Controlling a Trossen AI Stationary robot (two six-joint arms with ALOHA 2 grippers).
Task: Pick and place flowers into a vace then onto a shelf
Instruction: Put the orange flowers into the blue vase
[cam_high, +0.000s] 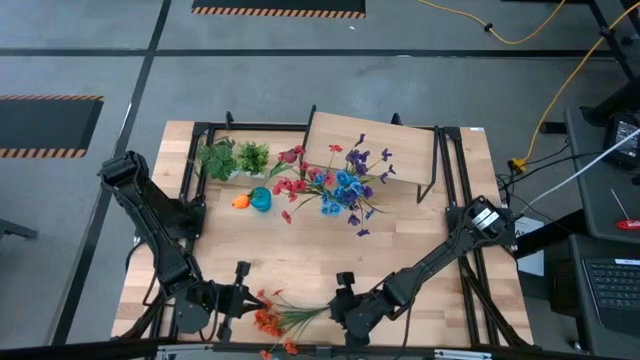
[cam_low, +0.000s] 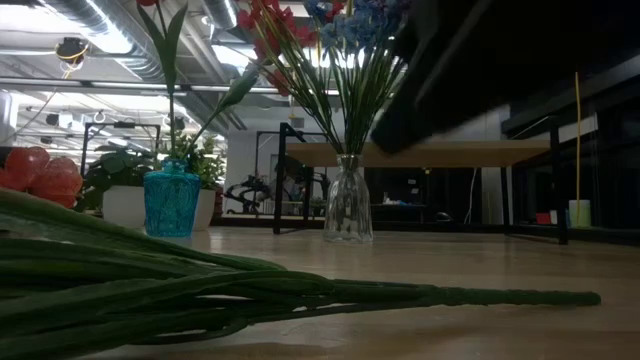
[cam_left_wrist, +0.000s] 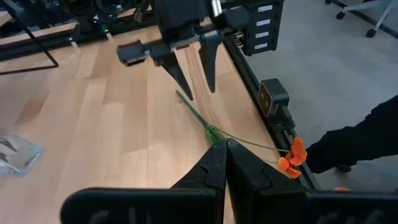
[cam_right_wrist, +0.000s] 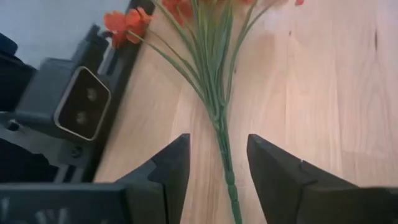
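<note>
One orange flower spray (cam_high: 283, 318) lies flat at the bottom centre of the frame, beside the table's (cam_high: 420, 240) near edge. The right gripper (cam_right_wrist: 217, 163) straddles its green stem, fingers apart. The left gripper (cam_left_wrist: 225, 157) is closed, empty, at the blooms. Bare wood separates these from two vases: clear vase (cam_low: 348, 205) and blue vase (cam_low: 171, 201), both holding flowers near the shelf (cam_high: 385, 152).

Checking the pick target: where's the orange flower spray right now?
High view: the orange flower spray lies flat at the table's near edge, between the shut left hand and the open right hand, whose fingers straddle its stem.
</note>
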